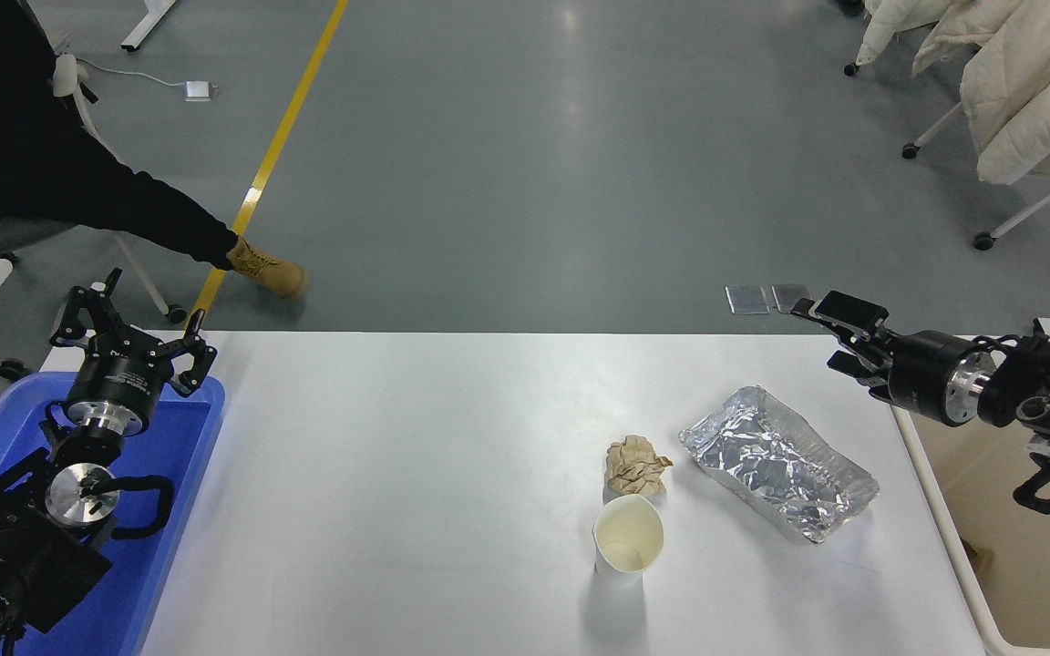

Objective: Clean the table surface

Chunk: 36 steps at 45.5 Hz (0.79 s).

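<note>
On the table surface [416, 492], the paper cup [627, 545] stands nearest the camera, the crumpled paper [636, 465] just behind it, and the foil tray [778, 461] beside them, long axis slanting. All lie below and left of the right gripper [830, 337], whose jaws hold nothing and are fully open. It is much the nearer; the left gripper [128, 333] is parked, spread wide, over the blue tray [183, 474].

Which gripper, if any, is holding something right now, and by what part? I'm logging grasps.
Nothing is held. The right gripper hangs open above the table surface's far right corner, empty. The left gripper is open over the blue tray, also empty.
</note>
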### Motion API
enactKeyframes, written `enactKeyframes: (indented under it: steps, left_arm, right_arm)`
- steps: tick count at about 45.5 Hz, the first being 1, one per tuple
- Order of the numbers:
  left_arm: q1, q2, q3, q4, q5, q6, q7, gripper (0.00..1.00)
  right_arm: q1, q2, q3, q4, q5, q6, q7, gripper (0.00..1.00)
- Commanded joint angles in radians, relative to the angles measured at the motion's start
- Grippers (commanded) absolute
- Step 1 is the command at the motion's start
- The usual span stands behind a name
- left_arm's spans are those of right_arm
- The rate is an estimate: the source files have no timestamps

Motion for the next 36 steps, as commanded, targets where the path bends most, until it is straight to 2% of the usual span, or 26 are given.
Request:
enactKeyframes:
  steps: [1,15,26,36]
  left_arm:
    - [-0.01,0.019,0.09,0.005,0.005,0.005,-0.001,1.0]
    - [-0.022,0.022,0.113,0.011,0.051,0.013,-0.004,1.0]
    - [-0.016,0.014,0.101,0.011,0.037,0.013,-0.165,1.0]
    - [-0.016,0.013,0.101,0.011,0.037,0.013,-0.182,1.0]
  right_arm:
    - [0.001,-0.007,0.0,0.0,0.001,-0.001,0.0,1.0]
    - [0.003,-0.007,0.002,0.0,0.001,-0.001,0.0,1.0]
    - [0.004,-0.009,0.005,0.0,0.001,-0.001,0.0,1.0]
    - [0.006,-0.02,0.005,0.0,0.001,-0.001,0.0,1.0]
